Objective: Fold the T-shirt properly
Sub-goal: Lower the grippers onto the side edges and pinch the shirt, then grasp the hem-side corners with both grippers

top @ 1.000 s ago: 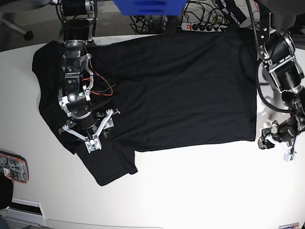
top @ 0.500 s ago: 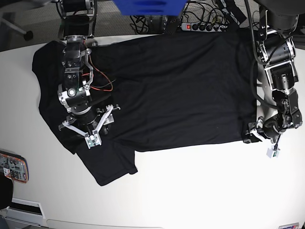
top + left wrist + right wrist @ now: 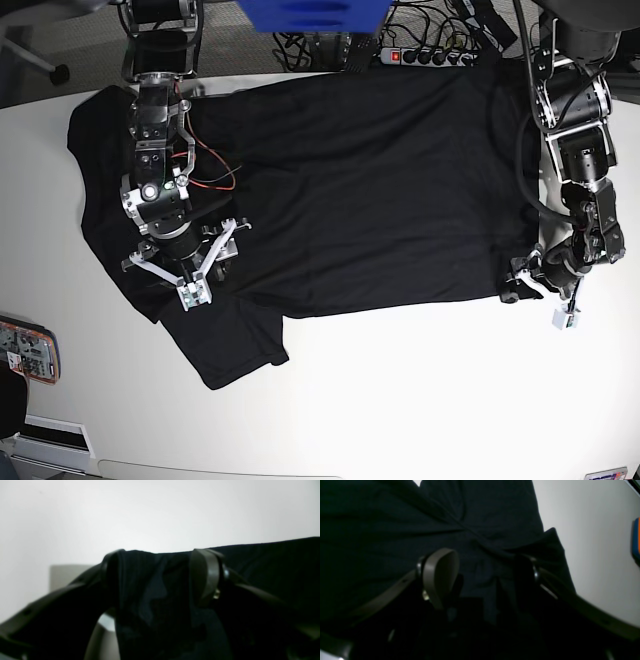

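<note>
My left gripper (image 3: pixel 535 290) has slid in from the bare table (image 3: pixel 400 400) onto the hem corner of the T-shirt (image 3: pixel 370 190); a moment ago it sat clear of the cloth, off to the side. In the left wrist view the black fabric lies bunched between the fingers (image 3: pixel 205 577), which stand apart and have not pinched it, so I call this gripper open around the hem, not gripping.

My right gripper (image 3: pixel 185 275) has barely shifted, drifting slightly sideways over the sleeve end of the shirt. Its jaws are spread wide, with cloth below and between them in the right wrist view, nothing clamped.

The T-shirt lies flat across the table, unfolded, one sleeve trailing toward the near edge. I judge both arms are now set for a grasp, and the first fold has yet to begin.
</note>
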